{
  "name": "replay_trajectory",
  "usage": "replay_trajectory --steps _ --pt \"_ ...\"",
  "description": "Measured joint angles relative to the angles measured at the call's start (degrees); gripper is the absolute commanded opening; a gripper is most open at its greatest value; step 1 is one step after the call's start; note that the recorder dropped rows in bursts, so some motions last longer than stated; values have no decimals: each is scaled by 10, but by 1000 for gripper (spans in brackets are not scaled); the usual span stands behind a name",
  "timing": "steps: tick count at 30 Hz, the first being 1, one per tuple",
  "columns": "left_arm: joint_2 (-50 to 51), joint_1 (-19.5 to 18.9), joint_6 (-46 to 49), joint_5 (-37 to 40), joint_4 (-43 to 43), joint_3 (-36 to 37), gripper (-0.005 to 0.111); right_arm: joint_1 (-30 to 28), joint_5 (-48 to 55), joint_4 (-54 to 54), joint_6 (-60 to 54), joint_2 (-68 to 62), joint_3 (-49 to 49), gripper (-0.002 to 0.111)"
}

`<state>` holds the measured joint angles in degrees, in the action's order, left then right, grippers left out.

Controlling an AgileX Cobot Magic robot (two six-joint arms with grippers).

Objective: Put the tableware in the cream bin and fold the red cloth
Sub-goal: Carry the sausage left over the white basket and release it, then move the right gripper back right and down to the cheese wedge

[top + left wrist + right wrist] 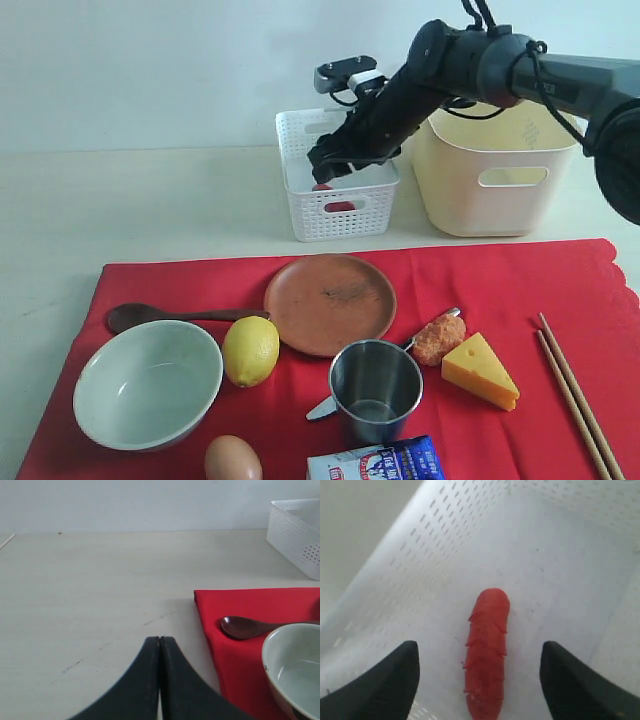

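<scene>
Bowl (148, 383), plate (330, 303), cup (376, 385), knife (322, 408), spoon (150, 316) and chopsticks (575, 395) all lie on the cloth (520, 280), none of them in the bin (495, 170). The cloth is spread flat on the table (150, 200), unfolded. All of this is well apart from the right gripper (479, 647), which reaches down into the basket (345, 215). The bin stands just beside that basket, on the side the arm comes from.

The right gripper's jaws stand wide apart and hold nothing. A sausage (487, 615) lies on the basket floor under the gap, lengthwise between the two fingers and touching neither (bare floor shows on both sides of it).

The left gripper (160, 642) is closed, its fingers pressed flat together with nothing between them, over bare table. A corner of the cloth is near its tips, ahead and to one side. On that corner the spoon's head lies just beside the bowl rim, and neither touches the gripper.

The knife is partly hidden behind the cup, its blade tip showing at the cup's base. Also on the cloth, away from both grippers, are a lemon (250, 350) between bowl and plate, an egg (232, 460), cheese (482, 370) and a carton (378, 464).
</scene>
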<state>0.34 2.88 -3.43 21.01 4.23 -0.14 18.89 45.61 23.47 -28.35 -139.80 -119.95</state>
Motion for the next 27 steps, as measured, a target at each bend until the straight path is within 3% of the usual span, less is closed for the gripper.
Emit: replay_trajectory --steps 10,20,27 --pt "0 0 0 0 0 0 0 0 58 8 21 95 0 66" --pt "0 0 0 0 0 0 0 0 225 15 57 154 0 66" --pt "0 0 0 0 0 0 0 0 242 2 96 167 0 61"
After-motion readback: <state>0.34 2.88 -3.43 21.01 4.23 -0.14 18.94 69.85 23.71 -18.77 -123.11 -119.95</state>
